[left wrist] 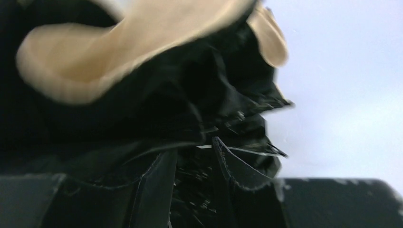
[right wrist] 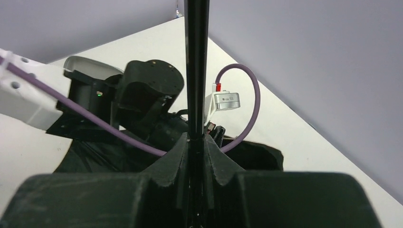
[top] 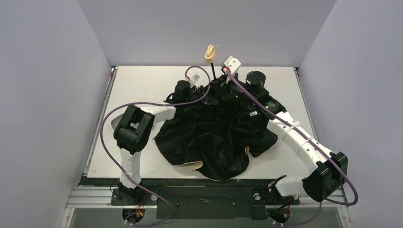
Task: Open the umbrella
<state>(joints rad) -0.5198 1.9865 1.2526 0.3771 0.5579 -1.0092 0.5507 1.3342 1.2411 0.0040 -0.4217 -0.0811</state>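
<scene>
One umbrella [top: 214, 137], its shaft [right wrist: 196, 71] clamped in the right tool [right wrist: 195, 145].

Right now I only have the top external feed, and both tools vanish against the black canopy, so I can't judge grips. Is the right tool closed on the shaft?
Observer: Yes. The right wrist view shows the right tool shut on the thin black shaft.
Operator: And the left tool?
Observer: In its wrist view, black canopy folds and metal ribs sit between its fingers. Whether they pinch anything, I cannot tell.
</scene>
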